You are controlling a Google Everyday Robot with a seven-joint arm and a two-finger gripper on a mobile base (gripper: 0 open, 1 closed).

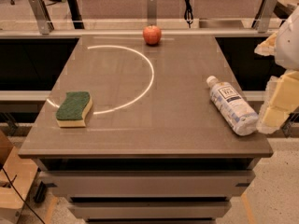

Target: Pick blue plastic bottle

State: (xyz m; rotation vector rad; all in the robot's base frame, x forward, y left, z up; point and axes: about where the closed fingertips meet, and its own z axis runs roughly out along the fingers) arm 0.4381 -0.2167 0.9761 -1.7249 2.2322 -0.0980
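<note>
1. The gripper (279, 101) shows only as blurred pale-yellow blocks at the table's right edge, partly cut off by the frame. A white piece of the arm sits above it. It is released, not clenched or grasping anything.
2. The clear plastic water bottle with a white cap (231, 104) lies on its side just beside the gripper, on the side facing the table's middle. Its base points at the gripper's lowest block. I cannot tell whether the two touch. Its cap points away, toward the far end of the table.
3. The bottle's label is white with a pale-blue pattern and a dark square logo. I cannot read the writing on it.
4. Well apart from the gripper, across the table, a green-topped yellow sponge with wavy sides (74, 108) lies flat near the opposite edge.
5. A round red apple (152, 34) stands at the far edge, well away from the gripper.
6. The grey-brown rectangular table top (163, 120) is glossy and carries a bright white arc (148, 76) between sponge and apple.
7. Behind the table runs a rail with metal posts (151, 8). The floor is pale and speckled, and a black cable (14, 190) trails at the lower left.
</note>
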